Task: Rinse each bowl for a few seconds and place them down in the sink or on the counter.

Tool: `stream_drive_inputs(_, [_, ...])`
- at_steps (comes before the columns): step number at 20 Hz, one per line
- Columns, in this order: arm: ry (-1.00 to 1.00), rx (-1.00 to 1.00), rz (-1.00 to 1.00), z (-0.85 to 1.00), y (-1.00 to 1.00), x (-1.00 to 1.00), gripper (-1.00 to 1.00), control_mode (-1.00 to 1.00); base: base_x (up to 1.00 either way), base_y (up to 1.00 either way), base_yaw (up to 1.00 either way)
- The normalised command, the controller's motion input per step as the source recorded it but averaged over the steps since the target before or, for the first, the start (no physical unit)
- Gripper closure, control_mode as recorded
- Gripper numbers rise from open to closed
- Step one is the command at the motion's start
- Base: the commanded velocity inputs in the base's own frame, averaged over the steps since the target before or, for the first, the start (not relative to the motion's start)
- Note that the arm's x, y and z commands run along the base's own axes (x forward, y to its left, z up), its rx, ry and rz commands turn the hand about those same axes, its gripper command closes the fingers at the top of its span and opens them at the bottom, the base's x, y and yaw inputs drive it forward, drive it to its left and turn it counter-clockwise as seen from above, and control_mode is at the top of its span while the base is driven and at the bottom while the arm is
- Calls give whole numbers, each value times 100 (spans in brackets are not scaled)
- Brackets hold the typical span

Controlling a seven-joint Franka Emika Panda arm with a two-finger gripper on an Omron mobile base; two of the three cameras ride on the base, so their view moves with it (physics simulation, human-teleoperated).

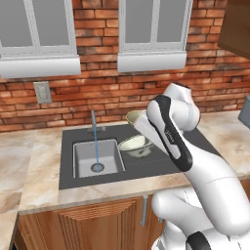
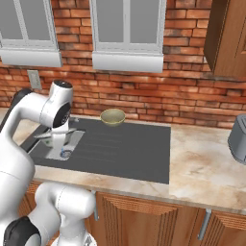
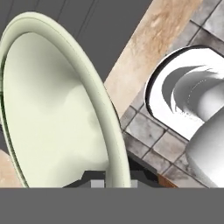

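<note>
A pale cream-green bowl (image 3: 52,109) looms close in the hand view, its rim running down between the fingertips of my gripper (image 3: 114,180), which is shut on it. From the left base the same bowl (image 1: 135,145) hangs tilted just right of the basin (image 1: 83,158), over the dark sink unit (image 1: 146,168); my gripper shows beside it there. A thin stream of water falls from the faucet (image 1: 93,122) onto the drain. The olive-tan bowl (image 2: 113,116) rests upright at the far edge of the ribbed drainboard (image 2: 120,144), behind my arm (image 1: 135,117). The marble counter (image 2: 206,168) surrounds the sink.
A grey toaster (image 2: 238,138) stands at the right end of the counter. A brick wall with a wall outlet (image 1: 42,92) and two windows runs behind the sink. A wooden wall cabinet (image 2: 226,38) hangs at the upper right.
</note>
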Motion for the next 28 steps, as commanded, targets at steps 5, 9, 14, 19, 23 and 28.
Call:
stream_drive_inputs(5, [0, 7, 0, -17, 27, 20, 100, -100, 0, 0, 0])
stream_drive_inputs(9, [-1, 7, 1, -19, 26, 24, 100, -100, 0, 0, 0])
stream_drive_inputs(14, [-1, 7, 2, -19, 24, 27, 100, -100, 0, 0, 0])
stream_drive_inputs(19, [-1, 6, 2, -16, 13, 30, 100, -100, 0, 0, 0])
stream_drive_inputs(23, [-1, 6, 2, -16, 3, 34, 100, -100, 0, 0, 0])
stream_drive_inputs(28, [-7, 3, 4, -10, 1, 34, 100, -100, 0, 0, 0])
